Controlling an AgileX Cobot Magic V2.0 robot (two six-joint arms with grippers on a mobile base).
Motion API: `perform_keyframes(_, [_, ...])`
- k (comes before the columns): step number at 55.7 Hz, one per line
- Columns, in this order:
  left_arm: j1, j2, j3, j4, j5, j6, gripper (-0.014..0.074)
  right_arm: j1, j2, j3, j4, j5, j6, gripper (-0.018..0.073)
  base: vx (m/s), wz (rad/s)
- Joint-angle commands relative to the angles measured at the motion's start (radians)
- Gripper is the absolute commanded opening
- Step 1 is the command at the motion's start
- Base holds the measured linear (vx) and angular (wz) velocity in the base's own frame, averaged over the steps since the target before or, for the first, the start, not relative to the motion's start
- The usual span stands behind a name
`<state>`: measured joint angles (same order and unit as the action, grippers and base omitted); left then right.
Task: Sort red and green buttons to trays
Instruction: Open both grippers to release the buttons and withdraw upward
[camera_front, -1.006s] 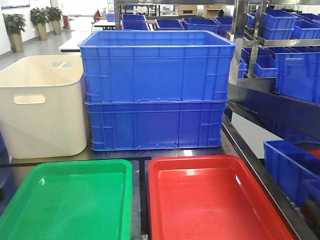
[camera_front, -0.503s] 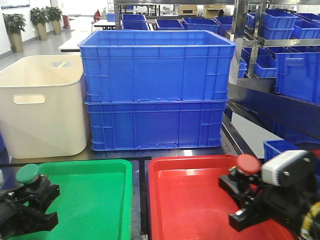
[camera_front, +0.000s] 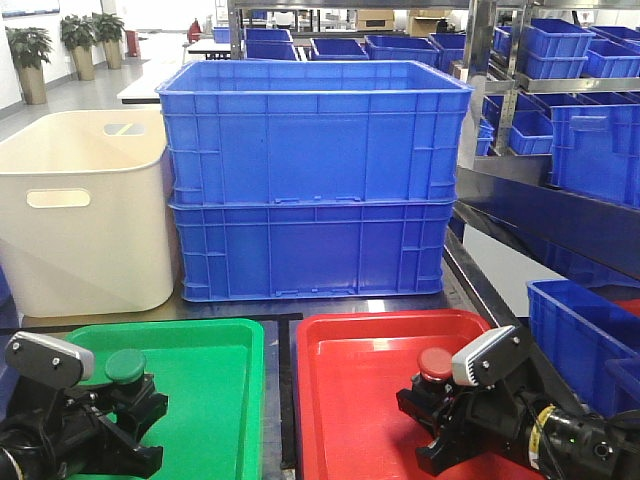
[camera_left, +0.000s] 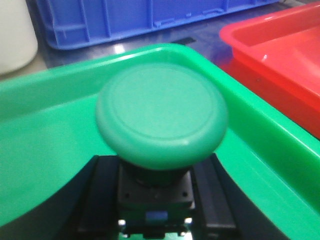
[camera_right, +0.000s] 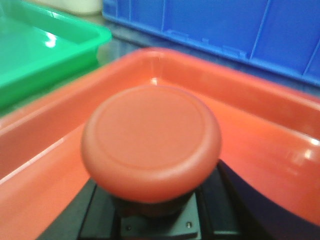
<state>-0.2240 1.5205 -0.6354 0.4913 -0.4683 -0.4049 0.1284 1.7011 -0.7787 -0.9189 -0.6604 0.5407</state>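
Observation:
My left gripper (camera_front: 128, 395) is shut on the dark body of the green button (camera_front: 125, 366) and holds it low over the green tray (camera_front: 215, 385). In the left wrist view the green button (camera_left: 161, 120) fills the frame above the green tray (camera_left: 45, 125), its body clamped between the black fingers (camera_left: 102, 200). My right gripper (camera_front: 428, 395) is shut on the red button (camera_front: 436, 363) above the red tray (camera_front: 360, 380). In the right wrist view the red button (camera_right: 151, 141) sits over the red tray (camera_right: 260, 130). I cannot tell whether either button touches its tray.
Two stacked deep blue crates (camera_front: 312, 180) stand right behind the trays, with a cream tub (camera_front: 85, 215) to their left. Shelving with more blue crates (camera_front: 580, 150) runs along the right side. A narrow dark gap (camera_front: 285, 400) separates the trays.
Both arms came into view holding the buttons, then sank lower and moved inward. The green button went right over the green tray, and the red one came down over the red tray.

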Motion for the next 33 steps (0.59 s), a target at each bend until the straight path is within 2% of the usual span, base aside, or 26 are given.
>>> perform_keyframes(1, [-0.004,-0.031,-0.033,-0.015,-0.086,-0.054,0.0405,0.001,-0.041,-0.034,0.024,-0.081,-0.009,0.0135,0.00,0.00])
perform_keyframes(11, [-0.004,-0.031,-0.033,-0.016,-0.054,-0.068,0.0550,0.001,-0.041,-0.034,0.024,-0.081,0.002,0.0377,0.00,0.00])
perform_keyframes(21, [-0.004,-0.032,-0.033,-0.016,-0.019,-0.068,0.0571,0.001,-0.041,-0.034,0.024,-0.076,0.002,0.0596,0.00,0.00])
perform_keyframes(26, [-0.004,-0.036,-0.033,-0.016,-0.019,-0.068,0.0571,0.001,-0.041,-0.034,0.024,-0.076,0.002,0.0650,0.00,0.00])
perform_keyframes(33, [-0.004,-0.071,-0.033,-0.016,-0.017,-0.068,0.0571,0.001,-0.063,-0.034,0.024,-0.076,0.002,0.0650,0.00,0.00])
